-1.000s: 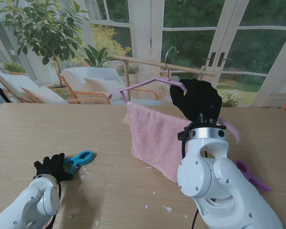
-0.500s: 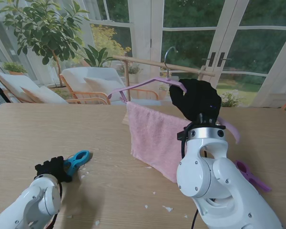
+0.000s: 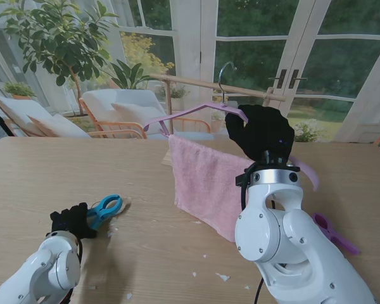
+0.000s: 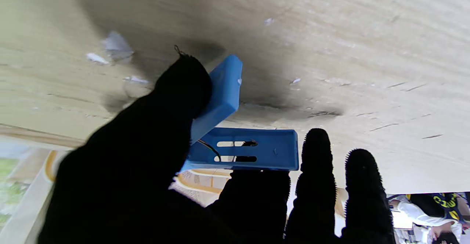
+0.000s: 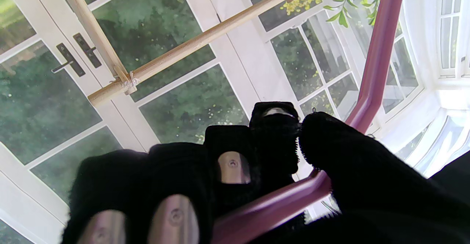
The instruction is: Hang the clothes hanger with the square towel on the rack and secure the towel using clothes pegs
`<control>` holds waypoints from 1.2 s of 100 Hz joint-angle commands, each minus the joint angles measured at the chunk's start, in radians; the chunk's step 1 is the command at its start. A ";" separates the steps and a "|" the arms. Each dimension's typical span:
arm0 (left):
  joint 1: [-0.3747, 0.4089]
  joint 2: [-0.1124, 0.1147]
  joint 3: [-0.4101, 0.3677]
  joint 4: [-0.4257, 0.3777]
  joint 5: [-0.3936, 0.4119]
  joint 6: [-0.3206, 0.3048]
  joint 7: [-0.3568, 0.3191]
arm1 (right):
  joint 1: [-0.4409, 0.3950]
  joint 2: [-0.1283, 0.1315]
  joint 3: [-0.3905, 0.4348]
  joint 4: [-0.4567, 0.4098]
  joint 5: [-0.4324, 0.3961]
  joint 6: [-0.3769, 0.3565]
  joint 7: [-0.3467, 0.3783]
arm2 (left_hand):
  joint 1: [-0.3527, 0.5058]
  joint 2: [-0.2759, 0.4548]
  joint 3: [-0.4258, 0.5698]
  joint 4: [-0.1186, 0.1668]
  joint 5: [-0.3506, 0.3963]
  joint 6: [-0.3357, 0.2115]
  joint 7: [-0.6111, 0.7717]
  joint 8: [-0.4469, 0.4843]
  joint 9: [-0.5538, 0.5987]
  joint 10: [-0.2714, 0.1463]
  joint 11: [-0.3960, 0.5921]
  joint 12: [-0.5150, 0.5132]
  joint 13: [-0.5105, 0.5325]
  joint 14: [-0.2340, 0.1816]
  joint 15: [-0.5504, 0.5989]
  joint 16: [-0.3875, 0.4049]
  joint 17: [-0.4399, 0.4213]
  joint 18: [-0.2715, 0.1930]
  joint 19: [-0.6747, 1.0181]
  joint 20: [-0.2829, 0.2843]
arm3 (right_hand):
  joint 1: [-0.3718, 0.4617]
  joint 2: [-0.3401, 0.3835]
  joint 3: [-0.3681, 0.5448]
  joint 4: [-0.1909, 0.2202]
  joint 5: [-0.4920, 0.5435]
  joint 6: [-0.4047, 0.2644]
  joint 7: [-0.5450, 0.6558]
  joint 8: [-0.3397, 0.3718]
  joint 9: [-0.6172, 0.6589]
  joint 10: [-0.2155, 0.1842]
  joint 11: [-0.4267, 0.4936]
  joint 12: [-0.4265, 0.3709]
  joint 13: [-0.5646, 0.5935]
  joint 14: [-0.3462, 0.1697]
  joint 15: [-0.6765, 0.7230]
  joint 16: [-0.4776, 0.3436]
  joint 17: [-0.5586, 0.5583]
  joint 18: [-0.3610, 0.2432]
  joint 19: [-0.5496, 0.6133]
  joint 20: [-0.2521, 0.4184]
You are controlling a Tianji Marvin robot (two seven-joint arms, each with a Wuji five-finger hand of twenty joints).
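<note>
Two hands are busy now, each w/ its own thing. The right hand (image 3: 261, 132) is closed around the pink clothes hanger (image 3: 196, 112), near its neck, and holds it up in front of the wooden rack (image 3: 196, 83). The metal hook (image 3: 224, 75) is at the height of the rack bar, but I cannot tell if it already sits on the bar or is only beside it. In the right wrist view the fingers (image 5: 227, 163) wrap the hanger's bar, so the grip looks firm. The pink square towel (image 3: 206, 180) hangs over the hanger's lower bar and its bottom edge hangs free above the table (image 3: 145, 164).

The left hand (image 3: 69, 220) holds the blue clothes peg (image 3: 106, 208) close above the table, on my left side. In the left wrist view the thumb (image 4: 176, 89) presses on one handle and the other fingers support the second handle; the handles are apart, so the peg seems not squeezed yet.

Step in hand, as I judge: hanger is being hung, approx. halfway thru the task, first peg picked. Next move calls for bringing the peg to the towel's top edge, squeezing the handles so the mouth opens, then closing it over towel + bar. A purple peg (image 3: 332, 233) lies on the table nr the right arm, for later.
</note>
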 commanded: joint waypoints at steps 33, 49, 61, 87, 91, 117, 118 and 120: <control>0.080 0.010 -0.096 -0.242 0.087 -0.223 -0.115 | 0.027 -0.001 -0.017 0.006 -0.028 0.027 0.045 | 0.203 0.103 0.169 0.025 0.048 0.015 0.127 0.023 0.179 -0.045 0.157 0.098 0.020 0.024 0.006 -0.018 -0.014 0.044 0.045 -0.028 | -0.025 0.077 -0.015 0.035 0.022 -0.007 0.011 0.015 0.024 0.012 0.043 0.017 0.028 0.004 0.102 0.016 0.077 -0.172 0.202 0.041; 0.103 0.015 -0.127 -0.349 0.155 -0.323 -0.161 | 0.052 0.003 -0.030 0.016 -0.053 0.050 0.069 | 0.190 0.099 0.182 0.025 0.050 0.015 0.125 0.021 0.179 -0.043 0.156 0.094 0.023 0.027 0.003 -0.020 -0.012 0.051 0.047 -0.034 | -0.026 0.078 -0.015 0.036 0.022 -0.008 0.011 0.015 0.026 0.009 0.042 0.016 0.028 0.001 0.103 0.017 0.078 -0.174 0.202 0.044; 0.112 0.017 -0.142 -0.419 0.224 -0.396 -0.172 | 0.073 0.005 -0.044 0.023 -0.069 0.077 0.089 | 0.175 0.095 0.199 0.024 0.058 0.016 0.120 0.017 0.186 -0.044 0.155 0.087 0.034 0.028 0.004 -0.020 -0.002 0.060 0.054 -0.036 | -0.026 0.078 -0.016 0.036 0.022 -0.008 0.011 0.015 0.026 0.009 0.042 0.016 0.028 0.001 0.103 0.018 0.078 -0.176 0.202 0.044; 0.084 0.020 -0.133 -0.502 0.356 -0.501 -0.161 | 0.104 0.007 -0.078 0.031 -0.091 0.111 0.116 | 0.148 0.090 0.222 0.023 0.069 0.012 0.115 0.013 0.195 -0.043 0.157 0.079 0.048 0.032 0.005 -0.021 0.012 0.073 0.073 -0.041 | -0.026 0.081 -0.020 0.036 0.022 -0.009 0.011 0.015 0.026 0.009 0.042 0.016 0.029 -0.002 0.102 0.018 0.078 -0.179 0.202 0.044; 0.074 0.020 -0.129 -0.505 0.382 -0.518 -0.148 | 0.105 0.007 -0.082 0.032 -0.094 0.113 0.117 | 0.143 0.088 0.226 0.023 0.074 0.013 0.114 0.013 0.200 -0.045 0.157 0.078 0.054 0.030 0.007 -0.021 0.018 0.076 0.078 -0.041 | -0.025 0.080 -0.020 0.037 0.022 -0.009 0.011 0.015 0.026 0.009 0.042 0.017 0.029 -0.002 0.103 0.018 0.078 -0.180 0.202 0.044; 0.015 0.027 -0.087 -0.516 0.563 -0.577 -0.048 | 0.104 0.008 -0.089 0.033 -0.104 0.113 0.121 | 0.123 0.075 0.242 0.016 0.093 0.009 0.116 0.014 0.231 -0.052 0.159 0.083 0.088 0.030 0.020 -0.019 0.048 0.091 0.113 -0.042 | -0.024 0.081 -0.022 0.037 0.021 -0.010 0.010 0.015 0.026 0.009 0.042 0.017 0.029 -0.002 0.103 0.019 0.078 -0.181 0.202 0.043; 0.013 0.027 -0.085 -0.516 0.571 -0.576 -0.041 | 0.104 0.008 -0.089 0.033 -0.104 0.113 0.121 | 0.123 0.073 0.244 0.015 0.094 0.011 0.116 0.015 0.234 -0.050 0.159 0.083 0.090 0.033 0.021 -0.019 0.049 0.094 0.116 -0.042 | -0.024 0.081 -0.022 0.037 0.021 -0.010 0.010 0.015 0.026 0.009 0.042 0.017 0.029 -0.002 0.102 0.019 0.078 -0.181 0.202 0.044; 0.010 0.028 -0.081 -0.516 0.586 -0.575 -0.027 | 0.104 0.009 -0.090 0.033 -0.105 0.112 0.122 | 0.123 0.069 0.246 0.014 0.099 0.011 0.118 0.016 0.240 -0.048 0.159 0.084 0.096 0.035 0.025 -0.018 0.055 0.097 0.123 -0.041 | -0.024 0.081 -0.022 0.037 0.021 -0.010 0.010 0.015 0.026 0.009 0.042 0.017 0.029 -0.002 0.102 0.019 0.078 -0.181 0.202 0.044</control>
